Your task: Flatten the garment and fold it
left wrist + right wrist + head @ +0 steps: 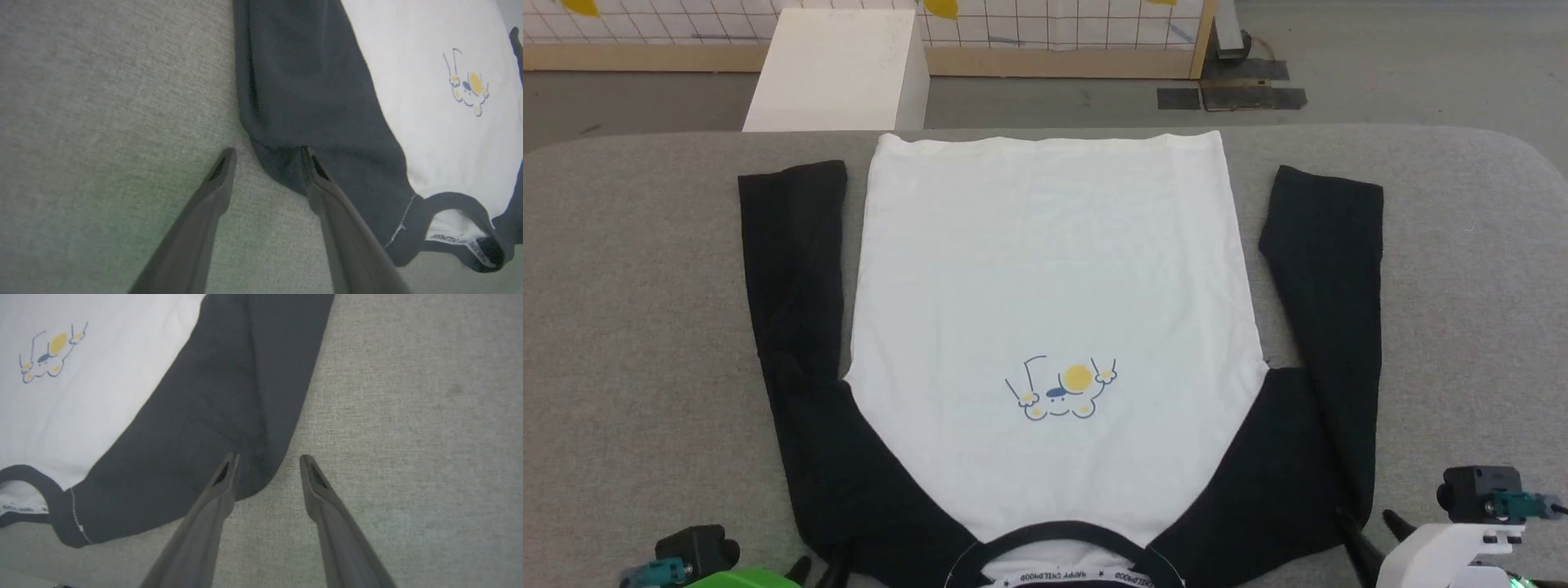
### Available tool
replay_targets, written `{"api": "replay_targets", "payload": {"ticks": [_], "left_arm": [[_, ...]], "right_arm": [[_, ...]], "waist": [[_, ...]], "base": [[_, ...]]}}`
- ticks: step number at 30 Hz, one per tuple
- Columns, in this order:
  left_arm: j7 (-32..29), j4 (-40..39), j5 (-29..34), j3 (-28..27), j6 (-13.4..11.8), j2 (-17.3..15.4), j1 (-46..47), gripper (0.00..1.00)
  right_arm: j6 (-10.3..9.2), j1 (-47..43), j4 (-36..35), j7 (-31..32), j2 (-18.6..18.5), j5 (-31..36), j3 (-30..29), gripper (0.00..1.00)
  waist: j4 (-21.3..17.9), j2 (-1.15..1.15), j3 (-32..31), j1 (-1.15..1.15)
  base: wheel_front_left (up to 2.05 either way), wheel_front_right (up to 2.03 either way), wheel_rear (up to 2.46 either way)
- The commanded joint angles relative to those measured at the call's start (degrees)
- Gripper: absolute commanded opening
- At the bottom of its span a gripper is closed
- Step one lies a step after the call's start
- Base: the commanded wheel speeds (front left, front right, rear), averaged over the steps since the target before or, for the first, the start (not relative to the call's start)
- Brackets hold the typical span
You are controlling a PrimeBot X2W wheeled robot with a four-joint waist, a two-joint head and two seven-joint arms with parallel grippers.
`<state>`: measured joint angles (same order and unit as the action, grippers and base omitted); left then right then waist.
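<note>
1. At 7 o'clock, nearest: left jaws spread, one fingertip [307,157] over the black shoulder fold of the garment [1049,269], the other over bare grey worktop [629,327].
2. At 5 o'clock: right jaws spread likewise, straddling the opposite shoulder edge.
3. At centre: garment flat, print side up, collar [1054,535] at 6 o'clock, hem [1049,140] at 12, sleeves [792,261] alongside at 9 and 3.
4. Beyond, at 11 o'clock: white box [837,69] on floor [1380,49].
</note>
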<state>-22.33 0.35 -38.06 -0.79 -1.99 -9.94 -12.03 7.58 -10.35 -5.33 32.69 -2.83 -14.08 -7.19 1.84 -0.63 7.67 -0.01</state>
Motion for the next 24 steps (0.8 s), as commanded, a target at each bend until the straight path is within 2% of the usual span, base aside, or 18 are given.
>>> {"api": "replay_targets", "payload": {"ticks": [1, 7, 12, 16, 20, 24], "left_arm": [[0.98, 0.60, 0.04, -0.19, 0.07, 0.34, 0.24, 1.00], [6.14, -0.82, 2.71, -1.82, -0.77, -0.62, -0.75, 1.00], [13.71, -3.35, 6.93, -2.85, -0.84, -1.95, 0.61, 1.00], [19.41, -2.12, 8.91, -4.34, -0.82, -2.97, 4.11, 1.00], [21.98, 0.51, 11.22, -4.27, -0.09, -5.61, 10.49, 1.00], [20.51, 4.81, 12.76, -3.30, 1.85, -9.89, 19.51, 1.00]], "right_arm": [[-0.09, -0.80, 0.58, -1.97, -0.06, -0.65, 0.03, 1.00], [-0.09, -1.51, 0.68, -11.67, -0.06, -0.18, -1.26, 1.00], [-0.09, -0.23, -0.27, -21.78, -0.05, 1.23, -0.81, 1.00], [-0.09, 2.60, -0.28, -30.68, -0.05, 2.81, -0.39, 1.00], [-0.09, 4.88, 0.46, -36.30, -0.05, 3.91, 0.01, 1.00], [-0.09, 7.65, 0.18, -38.32, -0.05, 4.58, 1.12, 1.00]], "waist": [[-0.02, 0.63, -0.29, 0.01], [-0.29, 0.63, -1.32, 0.01], [-0.52, 0.63, -1.05, 0.01], [-1.29, 0.63, 0.38, 0.01], [-1.92, 0.63, 2.99, 0.01], [-3.11, 0.63, 7.21, 0.01]], "base": [[0.00, 0.00, 0.00], [0.00, 0.00, 0.00], [0.00, 0.00, 0.00], [0.00, 0.00, 0.00], [0.00, 0.00, 0.00], [0.00, 0.00, 0.00]]}}
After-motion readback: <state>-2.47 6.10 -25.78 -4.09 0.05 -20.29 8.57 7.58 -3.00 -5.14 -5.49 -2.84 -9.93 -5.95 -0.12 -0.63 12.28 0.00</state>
